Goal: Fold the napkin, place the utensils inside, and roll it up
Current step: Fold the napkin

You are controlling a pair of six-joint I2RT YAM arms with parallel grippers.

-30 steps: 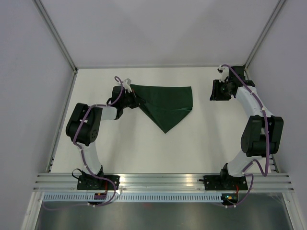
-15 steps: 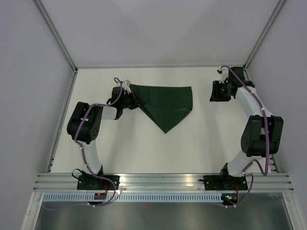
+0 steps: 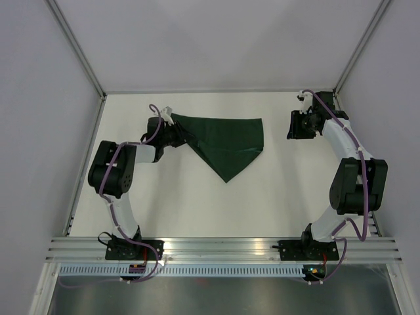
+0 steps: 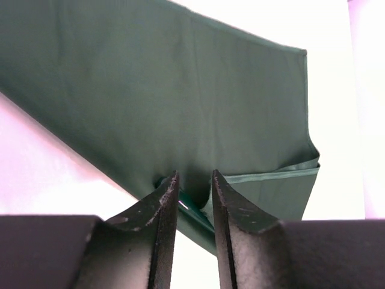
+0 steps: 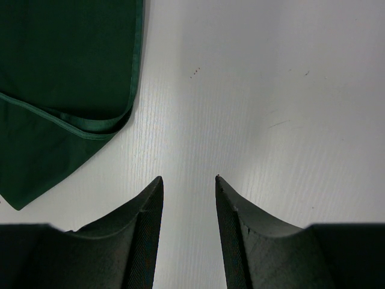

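Observation:
The dark green napkin (image 3: 226, 139) lies folded into a four-sided shape at the back middle of the table, its point toward the arms. My left gripper (image 3: 179, 132) sits at the napkin's left corner. In the left wrist view its jaws stand a little apart, and a raised fold of the napkin (image 4: 180, 90) sits between the fingertips of this gripper (image 4: 194, 177). My right gripper (image 3: 289, 126) is open over bare table to the right of the cloth. In its own view that gripper (image 5: 189, 179) holds nothing, and the napkin's hemmed corner (image 5: 60, 72) lies to the upper left. The utensils are out of view.
The white table (image 3: 197, 203) is bounded by grey walls and metal frame posts (image 3: 75, 46) at the back corners. An aluminium rail (image 3: 223, 246) carrying both arm bases runs along the near edge.
My left gripper's jaws have parted from their pinch on the napkin's left corner, and the left arm has shifted slightly to the left. The right arm and the napkin have not moved.

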